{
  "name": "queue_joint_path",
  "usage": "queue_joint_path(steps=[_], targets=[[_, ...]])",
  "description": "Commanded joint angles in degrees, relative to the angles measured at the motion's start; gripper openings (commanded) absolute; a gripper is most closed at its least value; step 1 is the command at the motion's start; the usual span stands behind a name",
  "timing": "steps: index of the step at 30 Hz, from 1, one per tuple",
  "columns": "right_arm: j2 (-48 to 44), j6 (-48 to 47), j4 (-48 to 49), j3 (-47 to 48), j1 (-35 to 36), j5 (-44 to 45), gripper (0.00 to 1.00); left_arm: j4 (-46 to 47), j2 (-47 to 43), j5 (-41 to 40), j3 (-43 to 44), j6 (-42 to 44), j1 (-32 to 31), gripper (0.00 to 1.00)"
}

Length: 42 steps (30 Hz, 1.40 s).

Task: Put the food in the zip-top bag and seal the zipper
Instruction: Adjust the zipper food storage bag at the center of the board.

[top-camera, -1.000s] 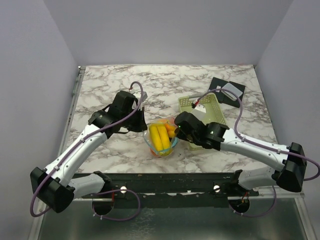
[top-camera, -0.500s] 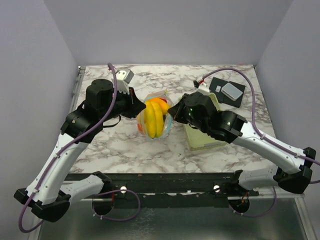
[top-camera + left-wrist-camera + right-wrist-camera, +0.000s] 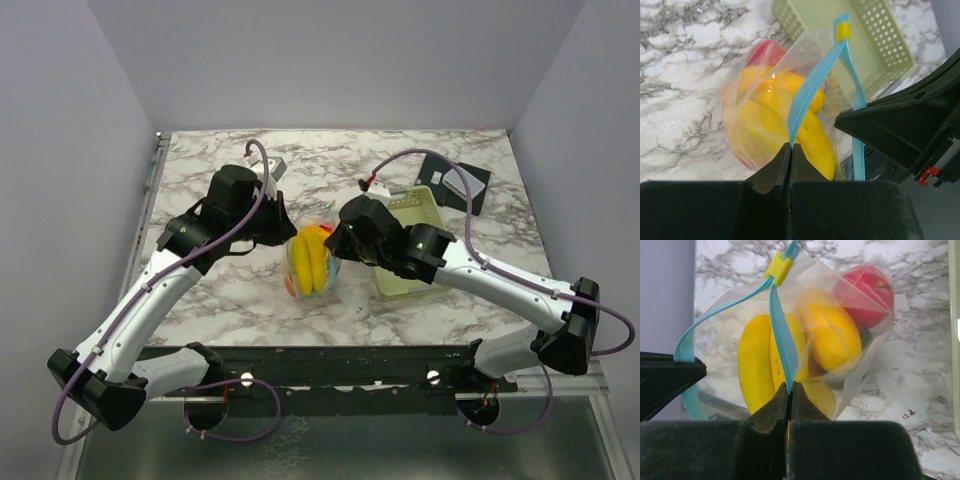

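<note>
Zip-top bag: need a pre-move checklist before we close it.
1. Left pincer shut on the zipper: ok.
2. Right pincer shut on the zipper's other strip: ok.
3. Food inside the zip-top bag: ok. The bananas, red fruit and orange piece show through the plastic.
4. No food left outside: ok. No food shows on the table or in the basket.
5. Zipper sealed: not ok. The two strips part below the yellow slider.
</note>
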Motion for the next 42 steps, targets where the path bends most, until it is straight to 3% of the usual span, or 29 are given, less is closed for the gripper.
queue_joint_path(steps=[1,10,17,26,32,37,42], targets=[[-2.3,-2.0,-0.4,5.3,-0.1,-1.5,0.01,-0.9,-1.6,0.9,5.9,0.9,0.1,0.0],[-2.7,2.1,2.0,2.4,1.4,-4.9,0.01,-3.2,-0.5,1.6,7.6,2.6,0.1,0.0],[-2.8,8.0,3.3,-0.9,5.5,-1.3,0.01,-4.6,0.5,5.9,8.0,6.2,0.1,0.0],[-2.2,12.8,3.7,-5.8,5.8,0.3,0.01,-1.5,1.4,9.6,0.8,8.7,0.1,0.0],[-2.9,12.3,3.5,-6.4,5.8,1.3,0.13,-0.5,1.4,9.7,-1.5,9.1,0.2,0.0],[-3.2,8.8,1.9,-4.6,5.8,2.7,0.34,-0.4,1.3,9.3,-1.2,9.4,0.1,0.0],[-4.1,4.7,-4.0,-1.9,5.8,6.3,0.4,-0.6,1.2,9.1,-1.1,10.1,0.1,0.0]])
